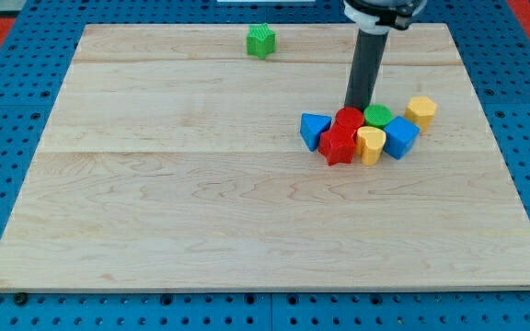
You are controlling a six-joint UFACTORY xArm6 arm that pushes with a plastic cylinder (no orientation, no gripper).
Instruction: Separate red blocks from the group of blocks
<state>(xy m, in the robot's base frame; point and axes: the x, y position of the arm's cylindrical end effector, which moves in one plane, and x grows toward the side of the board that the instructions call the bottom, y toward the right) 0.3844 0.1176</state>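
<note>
A tight group of blocks lies right of the board's middle. A red round block (pixel 348 118) sits at its top, with a red star-shaped block (pixel 338 145) just below it. A blue triangle (pixel 314 130) is on the group's left. A green round block (pixel 378 115), a yellow block (pixel 371 144) and a blue block (pixel 400 138) are to the right of the reds. A yellow hexagonal block (pixel 420 111) sits at the far right. My tip (pixel 358 107) is at the group's top edge, between the red round block and the green round block.
A lone green block (pixel 260 40) stands near the board's top edge, left of the rod. The wooden board (pixel 155 202) lies on a blue pegboard surface.
</note>
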